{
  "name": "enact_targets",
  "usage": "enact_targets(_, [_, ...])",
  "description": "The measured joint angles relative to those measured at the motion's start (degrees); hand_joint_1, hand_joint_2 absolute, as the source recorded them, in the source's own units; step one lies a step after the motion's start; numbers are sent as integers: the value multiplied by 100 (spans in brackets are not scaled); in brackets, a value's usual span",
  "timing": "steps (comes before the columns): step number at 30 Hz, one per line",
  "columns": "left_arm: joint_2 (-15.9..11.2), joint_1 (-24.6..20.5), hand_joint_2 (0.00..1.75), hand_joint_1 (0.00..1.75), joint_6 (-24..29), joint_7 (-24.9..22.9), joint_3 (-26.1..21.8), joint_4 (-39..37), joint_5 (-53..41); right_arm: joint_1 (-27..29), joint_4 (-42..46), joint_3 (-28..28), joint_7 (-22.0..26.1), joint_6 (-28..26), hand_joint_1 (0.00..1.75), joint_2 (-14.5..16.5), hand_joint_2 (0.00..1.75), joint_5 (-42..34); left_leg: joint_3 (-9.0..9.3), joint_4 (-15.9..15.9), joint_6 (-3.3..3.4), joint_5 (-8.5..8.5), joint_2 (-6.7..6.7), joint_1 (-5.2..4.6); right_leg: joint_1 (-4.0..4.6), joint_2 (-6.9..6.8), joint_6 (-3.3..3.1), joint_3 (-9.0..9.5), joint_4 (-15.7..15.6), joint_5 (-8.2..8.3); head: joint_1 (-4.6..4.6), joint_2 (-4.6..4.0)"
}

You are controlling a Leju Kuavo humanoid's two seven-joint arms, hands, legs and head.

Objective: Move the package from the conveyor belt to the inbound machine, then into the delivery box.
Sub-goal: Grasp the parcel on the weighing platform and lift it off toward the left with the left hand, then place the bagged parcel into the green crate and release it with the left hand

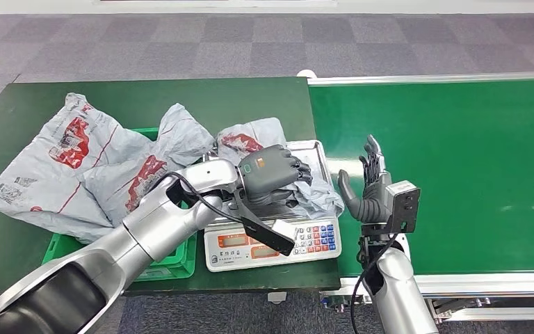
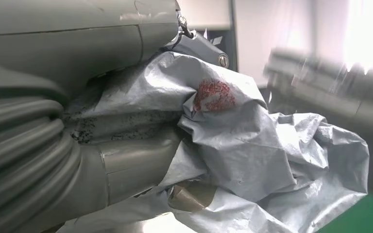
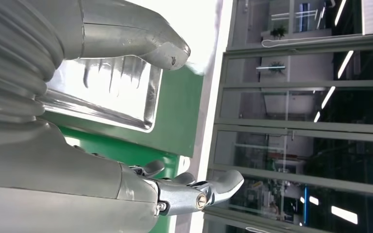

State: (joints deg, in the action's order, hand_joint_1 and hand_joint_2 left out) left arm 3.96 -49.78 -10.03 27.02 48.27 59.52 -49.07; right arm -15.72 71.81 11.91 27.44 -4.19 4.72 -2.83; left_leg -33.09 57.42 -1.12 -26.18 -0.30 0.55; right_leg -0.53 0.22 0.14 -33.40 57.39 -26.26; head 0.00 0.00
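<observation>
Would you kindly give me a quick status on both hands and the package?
Left hand gripping package on scale tray. Right hand open, upright beside the scale. Green crate piled with bags, nothing blocking.

The head view looks forward and down from high on the robot onto the table [image 1: 146, 97], the scale [image 1: 271, 243] and the belt [image 1: 459, 153], both arms entering from below. The left wrist view sits close behind the left hand [image 1: 271, 170], pressed up against the package [image 2: 252, 145], its background blurred. The right wrist view, turned on its side, looks past the right hand [image 3: 77, 97] toward glass walls [image 3: 301, 121]. It shares the scale's steel tray [image 3: 121, 102] with the head view; the left wrist view shares the package.
</observation>
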Motion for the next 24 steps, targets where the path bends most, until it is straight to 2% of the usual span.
enact_targets(5, [-220,33,175,175,280,-196,81,762,-470,233,201,0,25,-1,0,-32,175,-26,-2,0,1,0,0,0,-1,0,0,-3,0,0,1,0])
enact_targets(10, [-387,38,175,175,618,-434,142,1130,-921,383,349,0,37,-1,0,-41,175,-28,-2,0,0,0,1,0,0,1,0,-3,0,0,0,0])
enact_targets(14, [-522,37,175,175,1172,-969,190,1225,-1907,427,412,-2,37,-1,0,-43,175,7,-1,0,0,0,2,0,1,2,0,-3,0,0,0,0])
enact_targets(17, [-720,58,175,175,1637,-1463,81,1096,-2678,512,479,-26,41,-3,0,-43,175,78,-1,-1,-2,2,3,0,2,3,0,-3,2,0,1,0])
enact_targets(20, [-921,193,175,175,2404,-2081,-421,775,-3131,708,631,-90,35,-34,0,-43,175,174,-1,-3,-5,3,7,1,3,7,-1,-7,6,0,1,0])
enact_targets(22, [-1005,379,175,175,3080,-2559,-1018,528,-3334,854,771,-150,-19,-78,0,-41,175,232,0,-4,-6,3,15,0,3,14,-2,-12,9,-1,-1,0])
enact_targets(24, [-1045,664,175,175,3548,-2832,-1686,344,-3301,958,892,-220,-102,-119,0,-39,175,261,0,-7,-7,2,20,0,2,18,-4,-15,10,-3,-1,1])
